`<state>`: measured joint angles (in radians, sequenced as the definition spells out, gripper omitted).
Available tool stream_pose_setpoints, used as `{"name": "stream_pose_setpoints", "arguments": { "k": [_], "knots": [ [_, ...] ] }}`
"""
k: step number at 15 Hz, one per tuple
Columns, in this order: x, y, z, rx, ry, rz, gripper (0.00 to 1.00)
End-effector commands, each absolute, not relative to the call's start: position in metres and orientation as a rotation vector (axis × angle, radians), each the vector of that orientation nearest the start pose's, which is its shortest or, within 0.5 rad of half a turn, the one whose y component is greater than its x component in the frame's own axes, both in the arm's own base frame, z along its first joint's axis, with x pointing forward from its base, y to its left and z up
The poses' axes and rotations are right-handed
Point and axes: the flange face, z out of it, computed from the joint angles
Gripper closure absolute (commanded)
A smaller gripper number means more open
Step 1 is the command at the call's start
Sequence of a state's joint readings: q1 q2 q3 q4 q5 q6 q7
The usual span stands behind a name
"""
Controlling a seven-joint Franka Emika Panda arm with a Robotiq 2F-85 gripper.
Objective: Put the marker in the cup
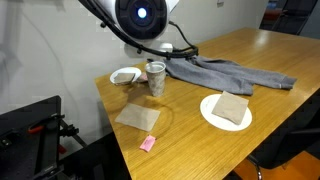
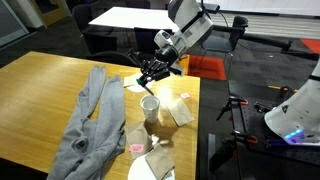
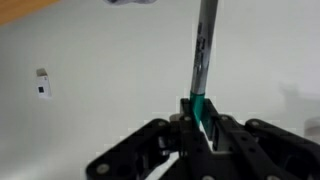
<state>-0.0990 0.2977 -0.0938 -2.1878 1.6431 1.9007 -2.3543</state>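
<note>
Hand (image 3: 198, 118) grips the marker (image 3: 204, 50) over the wooden table (image 2: 40, 90) (white table (image 2: 130, 18) behind).

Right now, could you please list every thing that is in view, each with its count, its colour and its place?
marker: one, green, gripped in the end effector
cup: one, white with brownish print, on the table beside the smaller plate
cloth: one, grey, spread on the table behind the larger plate
plates: two, white, the smaller near a table corner, the larger near the table edge
napkins: three, brown, this one flat in front of the cup, one on each plate
packets: two, pink, small, one at the table edge, another near the smaller plate
table: one, wooden
end effector: one, black, shut on the marker, above the table near the cup
</note>
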Motion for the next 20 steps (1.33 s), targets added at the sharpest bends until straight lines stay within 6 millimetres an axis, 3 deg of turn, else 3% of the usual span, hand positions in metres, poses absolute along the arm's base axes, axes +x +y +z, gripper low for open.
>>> {"name": "stream_pose_setpoints", "arguments": {
  "k": [1, 11, 20],
  "knots": [
    [0.551, -0.038, 0.251, -1.752, -0.965, -1.332, 0.96],
    [0.549, -0.045, 0.203, -1.813, -0.928, -1.383, 0.96],
    [0.547, -0.049, 0.18, -1.851, -0.915, -1.439, 0.96]
  ]
}}
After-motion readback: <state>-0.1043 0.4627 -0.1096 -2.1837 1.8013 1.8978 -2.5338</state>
